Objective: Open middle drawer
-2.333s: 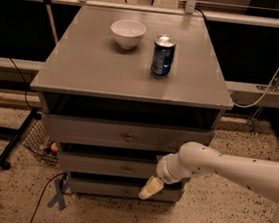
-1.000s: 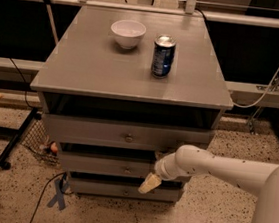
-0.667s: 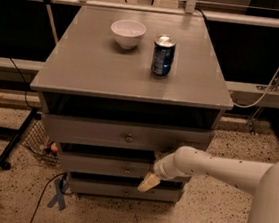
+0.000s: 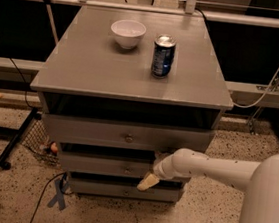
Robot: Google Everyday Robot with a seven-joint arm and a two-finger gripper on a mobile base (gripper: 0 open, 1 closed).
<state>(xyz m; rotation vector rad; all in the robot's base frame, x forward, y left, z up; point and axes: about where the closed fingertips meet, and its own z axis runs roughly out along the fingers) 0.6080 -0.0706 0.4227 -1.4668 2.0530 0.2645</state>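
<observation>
The grey cabinet (image 4: 83,72) has three stacked drawers. The middle drawer (image 4: 93,164) is a low grey front with a small round knob (image 4: 128,170), set back under the taller top drawer (image 4: 87,128); its inside is hidden. My gripper (image 4: 145,182), cream-tipped on a white arm (image 4: 208,166) coming from the right, hangs in front of the drawer's lower edge, just right of and below the knob. The bottom drawer (image 4: 100,187) lies beneath it.
A white bowl (image 4: 128,33) and a blue can (image 4: 163,56) stand on the cabinet top. A black stand leg (image 4: 18,137) and wire basket (image 4: 40,140) are at the left. Blue tape (image 4: 58,195) lies on the floor. A white cable (image 4: 271,83) hangs at the right.
My gripper has shifted slightly left and down, closer to the middle drawer's knob. The drawers, bowl and can have not moved.
</observation>
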